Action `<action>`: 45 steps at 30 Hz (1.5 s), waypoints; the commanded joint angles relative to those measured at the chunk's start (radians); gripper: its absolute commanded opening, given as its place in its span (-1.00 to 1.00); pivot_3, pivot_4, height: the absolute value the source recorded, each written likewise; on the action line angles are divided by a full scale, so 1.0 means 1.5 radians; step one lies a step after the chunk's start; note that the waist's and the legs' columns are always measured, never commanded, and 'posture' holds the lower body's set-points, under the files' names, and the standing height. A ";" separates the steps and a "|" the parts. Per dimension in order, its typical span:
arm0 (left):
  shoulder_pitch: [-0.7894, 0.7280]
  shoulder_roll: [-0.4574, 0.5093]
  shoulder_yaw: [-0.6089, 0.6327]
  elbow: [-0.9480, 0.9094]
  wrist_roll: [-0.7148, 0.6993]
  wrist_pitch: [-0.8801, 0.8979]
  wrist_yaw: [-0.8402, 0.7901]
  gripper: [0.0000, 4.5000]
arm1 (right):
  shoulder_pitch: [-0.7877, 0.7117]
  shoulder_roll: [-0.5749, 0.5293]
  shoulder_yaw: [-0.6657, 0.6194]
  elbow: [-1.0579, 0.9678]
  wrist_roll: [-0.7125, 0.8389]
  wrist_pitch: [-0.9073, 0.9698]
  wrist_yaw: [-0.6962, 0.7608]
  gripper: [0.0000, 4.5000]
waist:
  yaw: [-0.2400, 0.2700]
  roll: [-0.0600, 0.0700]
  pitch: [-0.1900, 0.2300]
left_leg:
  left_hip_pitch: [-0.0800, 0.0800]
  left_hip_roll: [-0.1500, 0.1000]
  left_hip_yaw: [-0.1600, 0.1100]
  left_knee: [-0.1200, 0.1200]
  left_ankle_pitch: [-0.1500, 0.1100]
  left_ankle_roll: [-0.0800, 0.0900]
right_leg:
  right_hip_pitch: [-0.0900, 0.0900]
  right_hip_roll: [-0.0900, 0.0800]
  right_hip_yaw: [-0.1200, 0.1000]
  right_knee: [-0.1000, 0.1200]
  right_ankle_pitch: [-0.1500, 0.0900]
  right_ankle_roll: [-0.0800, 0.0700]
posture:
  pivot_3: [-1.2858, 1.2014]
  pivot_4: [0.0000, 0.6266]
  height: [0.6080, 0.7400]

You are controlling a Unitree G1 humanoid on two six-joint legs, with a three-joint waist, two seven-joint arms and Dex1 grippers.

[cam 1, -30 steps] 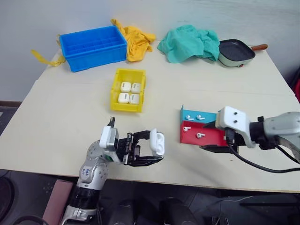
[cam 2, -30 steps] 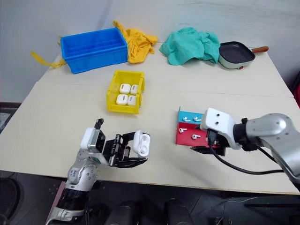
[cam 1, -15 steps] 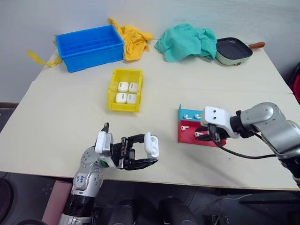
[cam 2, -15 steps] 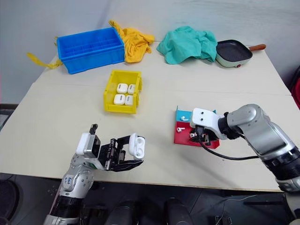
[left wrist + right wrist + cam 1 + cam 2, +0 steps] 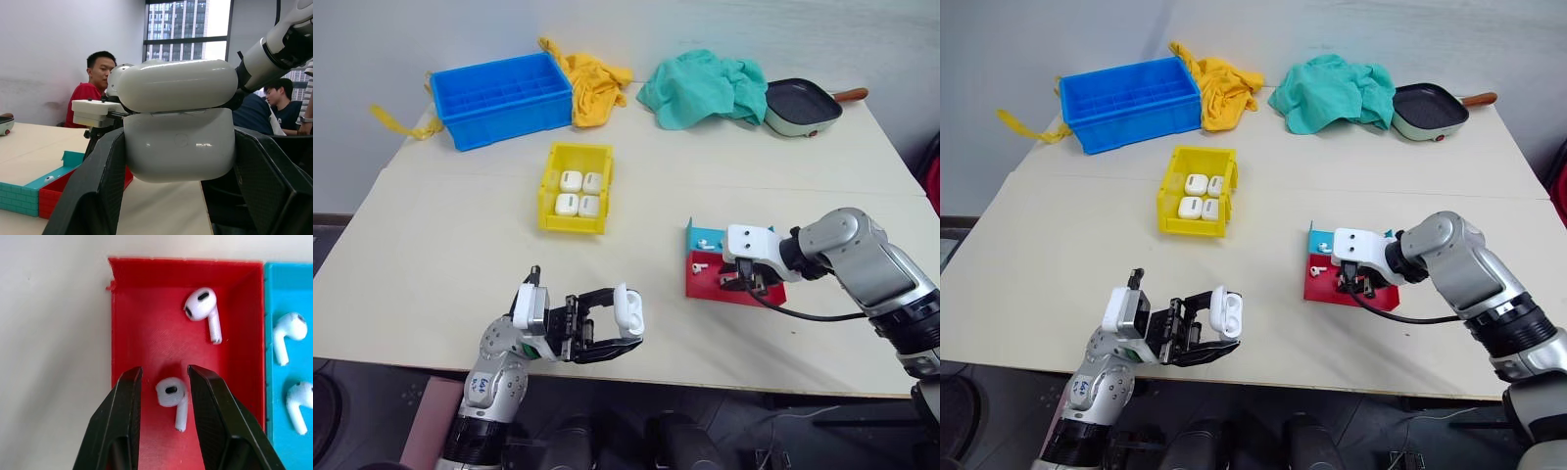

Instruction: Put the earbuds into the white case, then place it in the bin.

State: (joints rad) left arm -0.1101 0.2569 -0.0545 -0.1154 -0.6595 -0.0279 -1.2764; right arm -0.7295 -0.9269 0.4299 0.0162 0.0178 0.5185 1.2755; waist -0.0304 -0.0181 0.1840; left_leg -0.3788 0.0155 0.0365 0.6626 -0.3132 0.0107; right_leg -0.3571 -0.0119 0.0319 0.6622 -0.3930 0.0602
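My left gripper is shut on the white case, held above the table's near edge. The case's lid stands open. My right gripper reaches down into the red half of the red-and-blue tray. Its jaws straddle one of the earbuds lying on the red floor; a strip of red shows between the bud and one finger. A second earbud lies further in, and two more lie in the blue half. The yellow bin sits at mid-table.
Several white cases fill the yellow bin. At the back stand a blue crate, a yellow cloth, a green cloth and a pan. People sit beyond the table in the left wrist view.
My right gripper has gone left and down from the tray's near right corner into its red half, and its jaws have narrowed around an earbud. The left gripper still holds the case.
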 commanded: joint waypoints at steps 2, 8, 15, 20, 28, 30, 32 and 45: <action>-0.002 0.005 0.002 -0.024 -0.002 -0.010 -0.001 0.24 | -0.012 0.013 -0.006 0.014 -0.021 -0.021 0.009 -0.35 | -0.001 0.000 0.000 | 0.000 0.000 0.000 0.000 0.000 0.000 | 0.000 0.000 0.000 0.000 0.000 0.000 | 0.03 -0.52 1.00; -0.001 0.011 0.004 -0.020 -0.002 -0.013 -0.006 0.24 | -0.010 0.023 -0.010 0.035 -0.039 -0.037 0.018 -0.35 | -0.001 0.000 0.000 | 0.000 0.000 0.000 0.000 0.000 0.000 | 0.000 0.000 0.000 0.000 0.000 0.000 | 0.03 -0.52 1.00; 0.000 0.016 0.004 -0.019 -0.002 -0.016 -0.006 0.24 | -0.005 0.023 -0.012 0.047 -0.051 -0.054 0.019 -0.35 | -0.001 0.000 0.000 | 0.000 0.000 0.000 0.000 0.000 0.000 | 0.000 0.000 0.000 0.000 0.000 0.000 | 0.03 -0.52 1.00; 0.002 0.016 0.002 -0.021 -0.001 -0.018 -0.006 0.24 | -0.002 0.024 -0.013 0.047 -0.052 -0.055 0.022 -0.35 | 0.000 0.000 0.000 | 0.000 0.000 0.000 0.000 0.000 0.000 | 0.000 0.000 0.000 0.000 0.000 0.000 | 0.03 -0.52 1.00; 0.001 0.015 0.000 -0.024 0.001 -0.020 -0.003 0.24 | 0.003 0.021 -0.015 0.048 -0.052 -0.057 0.028 -0.62 | -0.001 0.000 0.000 | 0.000 0.000 0.000 0.000 0.000 0.000 | 0.000 0.000 0.000 0.000 0.000 0.000 | 0.03 -0.52 1.00; -0.001 0.013 -0.002 -0.025 0.002 -0.021 -0.001 0.24 | 0.004 0.021 -0.016 0.048 -0.052 -0.057 0.028 -0.81 | -0.001 0.000 0.000 | 0.000 0.000 0.000 0.000 0.000 0.000 | 0.000 0.000 0.000 0.000 0.000 0.000 | 0.03 -0.52 1.00; -0.004 0.009 -0.005 -0.024 0.004 -0.028 -0.002 0.24 | 0.005 0.021 -0.023 0.045 -0.047 -0.055 0.027 -0.81 | -0.001 0.000 0.000 | 0.000 0.000 0.000 0.000 0.000 0.000 | 0.000 0.000 0.000 0.000 0.000 0.000 | 0.03 -0.52 1.00; -0.102 -0.061 -0.046 0.012 -0.015 -0.024 -0.030 0.24 | 0.166 0.129 -0.474 -0.145 0.429 -0.028 -0.012 -0.81 | 0.001 0.000 0.000 | -0.003 0.000 -0.001 0.001 0.001 -0.002 | 0.000 0.000 -0.002 -0.001 0.000 0.001 | 0.03 -0.52 1.00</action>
State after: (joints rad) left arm -0.2513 0.1789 -0.1076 -0.0945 -0.6653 -0.0562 -1.3099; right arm -0.4798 -0.7561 -0.1641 -0.1319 0.5084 0.4632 1.3060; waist -0.0295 -0.0182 0.1841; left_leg -0.3840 0.0156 0.0355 0.6647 -0.3110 0.0069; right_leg -0.3578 -0.0110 0.0297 0.6606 -0.3923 0.0615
